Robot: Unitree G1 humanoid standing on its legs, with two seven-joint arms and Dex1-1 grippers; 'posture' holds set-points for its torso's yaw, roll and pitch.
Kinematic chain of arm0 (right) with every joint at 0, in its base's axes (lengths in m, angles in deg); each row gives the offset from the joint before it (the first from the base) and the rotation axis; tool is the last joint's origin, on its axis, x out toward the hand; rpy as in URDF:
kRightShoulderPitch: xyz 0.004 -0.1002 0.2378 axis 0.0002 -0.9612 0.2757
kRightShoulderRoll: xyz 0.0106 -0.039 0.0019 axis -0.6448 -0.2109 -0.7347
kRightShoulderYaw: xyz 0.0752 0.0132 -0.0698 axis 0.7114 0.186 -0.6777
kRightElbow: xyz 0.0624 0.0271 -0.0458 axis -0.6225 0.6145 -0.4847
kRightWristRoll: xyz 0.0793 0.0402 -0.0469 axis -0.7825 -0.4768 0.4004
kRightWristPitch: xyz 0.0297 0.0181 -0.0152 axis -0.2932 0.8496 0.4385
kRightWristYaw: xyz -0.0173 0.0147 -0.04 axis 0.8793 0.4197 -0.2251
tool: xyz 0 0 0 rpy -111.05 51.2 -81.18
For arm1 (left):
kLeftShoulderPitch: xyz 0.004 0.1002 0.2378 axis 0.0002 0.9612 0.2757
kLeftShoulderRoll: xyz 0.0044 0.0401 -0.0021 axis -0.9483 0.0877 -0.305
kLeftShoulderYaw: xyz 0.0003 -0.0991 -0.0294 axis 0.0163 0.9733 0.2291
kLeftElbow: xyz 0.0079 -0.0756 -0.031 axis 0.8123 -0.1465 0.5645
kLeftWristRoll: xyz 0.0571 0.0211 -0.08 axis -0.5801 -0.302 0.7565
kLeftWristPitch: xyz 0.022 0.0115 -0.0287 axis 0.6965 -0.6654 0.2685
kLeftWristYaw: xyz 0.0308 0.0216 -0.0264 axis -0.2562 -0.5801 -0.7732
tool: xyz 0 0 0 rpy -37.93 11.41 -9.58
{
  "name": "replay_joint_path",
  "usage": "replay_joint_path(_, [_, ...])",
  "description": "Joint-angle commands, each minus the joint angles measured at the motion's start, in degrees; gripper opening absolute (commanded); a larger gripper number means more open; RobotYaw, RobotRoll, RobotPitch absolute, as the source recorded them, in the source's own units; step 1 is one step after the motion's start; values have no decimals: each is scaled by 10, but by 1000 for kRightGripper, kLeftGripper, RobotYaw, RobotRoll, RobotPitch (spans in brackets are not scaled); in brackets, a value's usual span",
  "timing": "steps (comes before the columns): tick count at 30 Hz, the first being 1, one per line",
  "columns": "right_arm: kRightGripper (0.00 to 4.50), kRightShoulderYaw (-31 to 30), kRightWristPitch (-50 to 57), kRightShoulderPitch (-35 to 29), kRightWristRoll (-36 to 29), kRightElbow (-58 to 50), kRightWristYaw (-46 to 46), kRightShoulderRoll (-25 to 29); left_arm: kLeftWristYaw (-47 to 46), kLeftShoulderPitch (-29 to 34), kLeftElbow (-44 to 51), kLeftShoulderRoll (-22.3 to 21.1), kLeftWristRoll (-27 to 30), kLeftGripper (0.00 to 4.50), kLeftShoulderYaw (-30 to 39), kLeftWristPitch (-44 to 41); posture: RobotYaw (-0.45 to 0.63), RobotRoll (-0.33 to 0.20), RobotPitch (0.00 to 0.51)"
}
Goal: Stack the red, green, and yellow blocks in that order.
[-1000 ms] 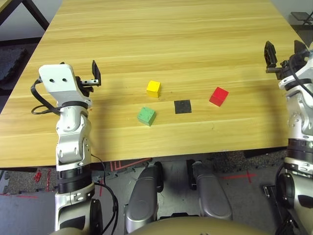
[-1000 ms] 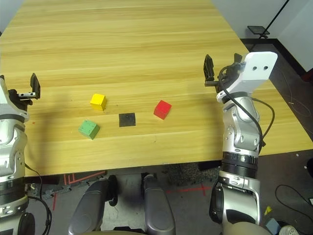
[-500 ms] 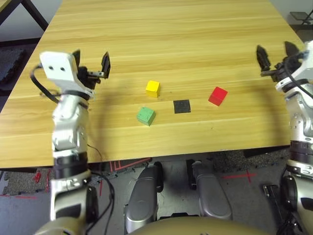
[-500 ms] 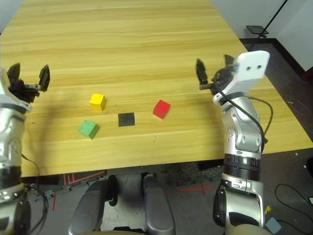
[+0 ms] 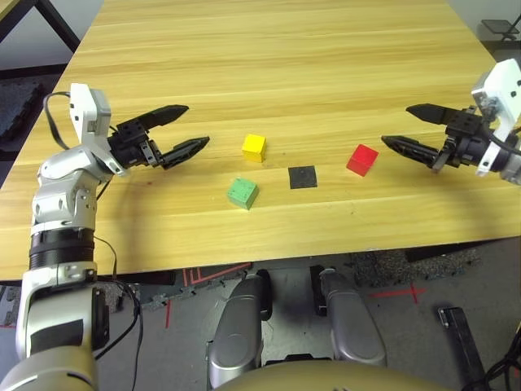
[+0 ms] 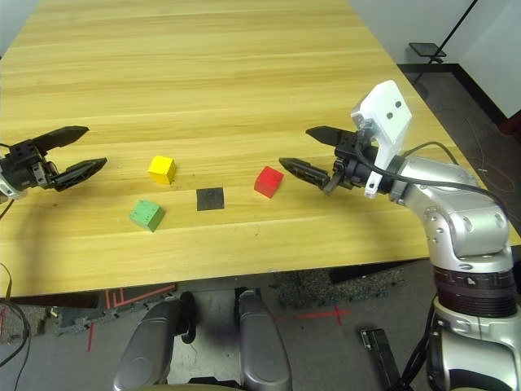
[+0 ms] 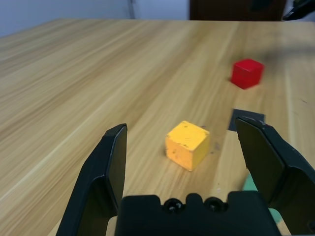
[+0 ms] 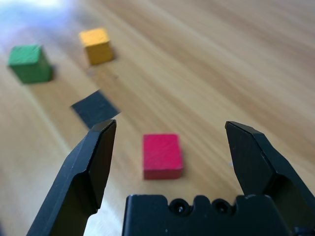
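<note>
Three small cubes lie apart on the wooden table [image 5: 285, 65]. The yellow block [image 5: 254, 147] is toward the left, the green block [image 5: 242, 193] sits just in front of it, and the red block [image 5: 363, 160] is to the right. My left gripper [image 5: 189, 129] is open and points at the yellow block from the left, a short gap away. My right gripper [image 5: 404, 126] is open and points at the red block from the right, close to it. Neither holds anything. From the left wrist the yellow block [image 7: 187, 144] lies ahead between the fingers, and from the right wrist the red block [image 8: 162, 155] does.
A flat black square patch [image 5: 304, 177] lies on the table between the green and red blocks. The front table edge runs close below the blocks, and bare wood stretches behind them.
Both arms have swung inward: the grippers, pointing toward the back of the table at its sides before, now lie level and point at the yellow and red blocks. The blocks have not moved.
</note>
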Motion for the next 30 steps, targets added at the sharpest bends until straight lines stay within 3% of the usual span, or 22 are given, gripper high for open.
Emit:
replay_joint_path(1, [4500,-15,-12,-6,13,-4,29,17,39,-23,-44,-1,-27,4446,-23,31,162,-21,231])
replay_joint_path(6, [4500,-23,-50,-20,45,28,43,22,51,-41,-47,8,-25,4446,-26,27,153,-22,227])
replay_joint_path(12, [4500,-25,-136,-33,75,99,62,-14,48,-23,-20,16,-19,4446,-21,22,166,-14,227])
replay_joint_path(18, [4500,-30,-200,-15,97,185,78,-52,25,4,52,19,2,4446,-13,-19,186,5,228])
replay_joint_path(30, [4500,-66,-263,22,135,273,109,-98,-4,31,102,14,14,4446,0,-48,231,20,238])
